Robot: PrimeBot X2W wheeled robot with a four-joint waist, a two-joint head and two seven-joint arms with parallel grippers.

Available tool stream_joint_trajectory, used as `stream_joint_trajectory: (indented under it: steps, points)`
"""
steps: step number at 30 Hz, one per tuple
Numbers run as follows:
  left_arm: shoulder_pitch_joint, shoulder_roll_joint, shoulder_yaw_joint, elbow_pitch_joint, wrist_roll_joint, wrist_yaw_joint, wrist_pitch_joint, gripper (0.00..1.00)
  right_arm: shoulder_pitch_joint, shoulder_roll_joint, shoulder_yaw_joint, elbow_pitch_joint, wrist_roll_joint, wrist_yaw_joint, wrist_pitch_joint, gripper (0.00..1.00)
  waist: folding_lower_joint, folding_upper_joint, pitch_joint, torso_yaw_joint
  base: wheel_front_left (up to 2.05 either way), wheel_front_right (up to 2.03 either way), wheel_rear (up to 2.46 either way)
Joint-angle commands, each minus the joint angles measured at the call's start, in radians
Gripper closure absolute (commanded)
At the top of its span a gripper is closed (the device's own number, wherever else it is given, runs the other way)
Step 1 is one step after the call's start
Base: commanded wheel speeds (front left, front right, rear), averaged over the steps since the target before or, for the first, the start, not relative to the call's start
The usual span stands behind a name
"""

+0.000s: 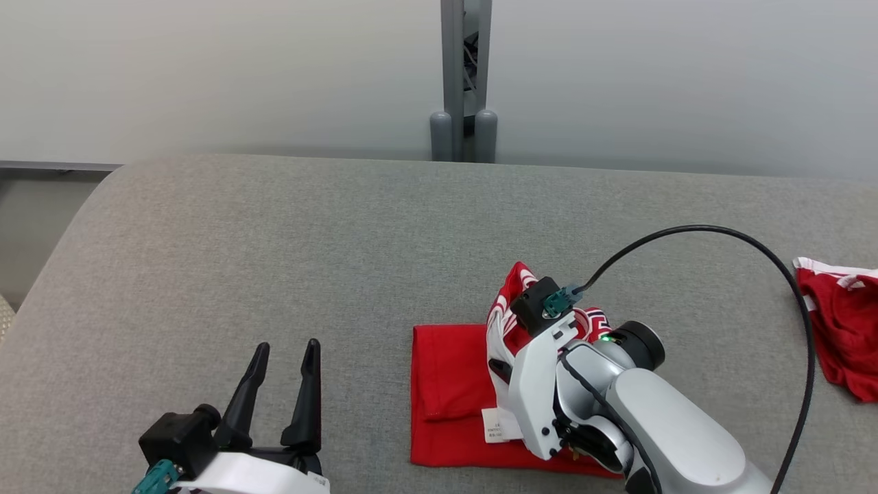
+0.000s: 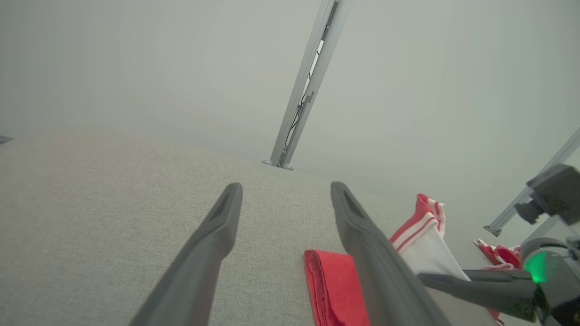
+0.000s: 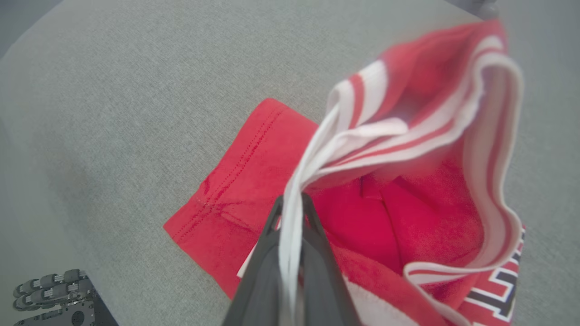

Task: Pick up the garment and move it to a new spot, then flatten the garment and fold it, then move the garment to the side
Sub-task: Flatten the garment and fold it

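Head view. Spotted red garment (image 1: 449,384) on the grey surface (image 1: 274,240), near side, right of centre. Mostly flat, with striped band (image 1: 499,312) raised at its far-right end. Found right end effector (image 1: 506,370) directly over it, slanting down to the left. Found left end effector (image 1: 287,346) well apart to the left, spread wide, empty. Noted second red cloth (image 1: 840,322) at the right edge.

Left wrist view. Looking out past left end effector (image 2: 285,190): garment (image 2: 333,280) to its right, folded edge running near to far.

Right wrist view. Right end effector (image 3: 292,213) pinched together on striped band (image 3: 408,131), held above garment (image 3: 253,181).

Judged: right arm nearer, grip in place. Fold probably carries band left across flat panel.
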Motion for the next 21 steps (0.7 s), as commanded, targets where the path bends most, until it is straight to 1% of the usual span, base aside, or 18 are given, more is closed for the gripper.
stream_joint_trajectory:
  steps: [1, 7, 11, 12, 13, 14, 15, 17, 18, 21]
  points:
    - [-0.020, -0.001, -0.004, 0.009, 0.004, -0.008, -0.001, 0.00, -0.016, 0.000, 0.015, 0.019, 0.022, 0.000, -0.015, 1.00, 0.0000, 0.0000, 0.000, 0.022, 0.00, 0.00, 0.00]
    - [-0.047, -0.022, -0.034, 0.040, 0.011, -0.027, 0.001, 0.00, -0.063, -0.001, 0.078, 0.122, 0.072, 0.000, -0.046, 1.00, 0.0000, 0.0000, -0.002, 0.073, 0.00, 0.00, 0.00]
    - [-0.055, -0.032, -0.046, 0.057, 0.012, -0.036, 0.000, 0.00, -0.094, -0.001, 0.109, 0.170, 0.096, 0.000, -0.066, 1.00, 0.0000, 0.0000, -0.002, 0.093, 0.00, 0.00, 0.00]
    - [-0.058, -0.034, -0.049, 0.060, 0.012, -0.038, 0.000, 0.00, -0.101, -0.001, 0.116, 0.181, 0.101, 0.000, -0.075, 0.95, 0.0000, 0.0000, -0.002, 0.097, 0.00, 0.00, 0.00]
    - [-0.061, -0.036, -0.050, 0.065, 0.012, -0.041, -0.001, 0.00, -0.106, -0.001, 0.118, 0.191, 0.106, 0.000, -0.084, 0.73, 0.0000, 0.0000, -0.002, 0.099, 0.00, 0.00, 0.00]
    - [-0.064, -0.037, -0.052, 0.068, 0.012, -0.042, -0.001, 0.00, -0.110, -0.001, 0.119, 0.198, 0.114, 0.000, -0.096, 0.41, 0.0000, 0.0000, -0.003, 0.102, 0.00, 0.00, 0.00]
    - [-0.064, -0.038, -0.053, 0.071, 0.013, -0.042, -0.001, 0.00, -0.113, -0.001, 0.124, 0.200, 0.122, 0.000, -0.108, 0.00, 0.0000, 0.0000, -0.003, 0.103, 0.00, 0.00, 0.00]
    - [-0.064, -0.039, -0.055, 0.077, 0.014, -0.043, -0.002, 0.00, -0.122, -0.001, 0.135, 0.198, 0.145, 0.000, -0.128, 0.00, 0.0000, 0.0000, -0.004, 0.103, 0.00, 0.00, 0.00]
    - [-0.063, -0.036, -0.054, 0.080, 0.016, -0.042, -0.002, 0.00, -0.134, -0.002, 0.151, 0.184, 0.185, 0.000, -0.154, 0.00, 0.0000, 0.0000, -0.007, 0.092, 0.00, 0.00, 0.00]
    - [-0.058, -0.028, -0.054, 0.080, 0.019, -0.039, -0.002, 0.00, -0.155, -0.001, 0.166, 0.165, 0.226, 0.000, -0.172, 0.00, 0.0000, 0.0000, -0.011, 0.072, 0.00, 0.00, 0.00]
